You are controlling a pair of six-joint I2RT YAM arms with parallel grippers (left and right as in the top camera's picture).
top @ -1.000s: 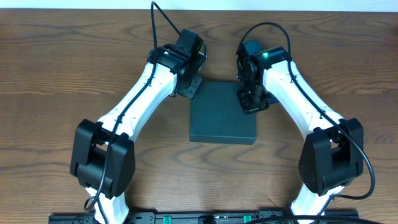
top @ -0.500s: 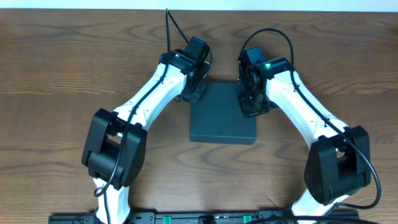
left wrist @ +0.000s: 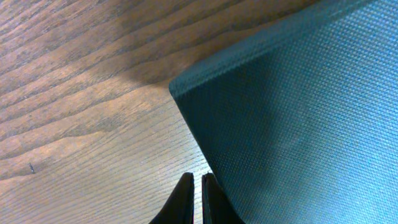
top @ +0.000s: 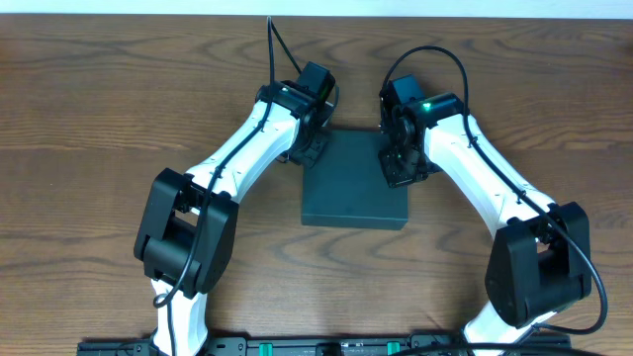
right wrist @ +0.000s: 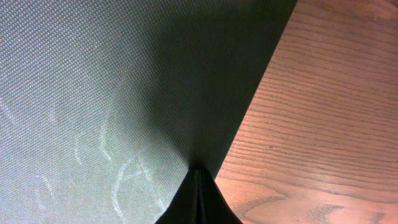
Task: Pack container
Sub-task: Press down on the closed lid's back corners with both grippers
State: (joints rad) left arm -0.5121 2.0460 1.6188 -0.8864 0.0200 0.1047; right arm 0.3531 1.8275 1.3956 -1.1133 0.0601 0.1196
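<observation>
Overhead: A dark green-black container [top: 354,183] lies flat near the middle of a wooden table [top: 99,119], its top a plain closed surface, as two white-and-black arms reach in from the near edge. The left gripper [top: 309,148] sits at the box's far left corner. The right gripper [top: 401,164] is over the far right part of the lid. From this height, neither pair of jaws can be made out clearly.

Left wrist: The left gripper [left wrist: 198,178] points down with its two dark fingers drawn together, only a thin slit between them and nothing held. The tips stand just beside the container's [left wrist: 298,112] left edge, over bare wood. The box's woven-textured top fills the right half of the view, and one corner juts toward the grain of the table [left wrist: 74,124]. A shadow falls on the wood beyond that corner.

Right wrist: The right gripper [right wrist: 199,171] is pinched fully closed, its fingers meeting in a single dark point, empty. That point rests above the container [right wrist: 93,93], close to the lid's right edge. Faint pale scuff marks show across the textured surface. Table [right wrist: 323,112] wood fills the right side.
</observation>
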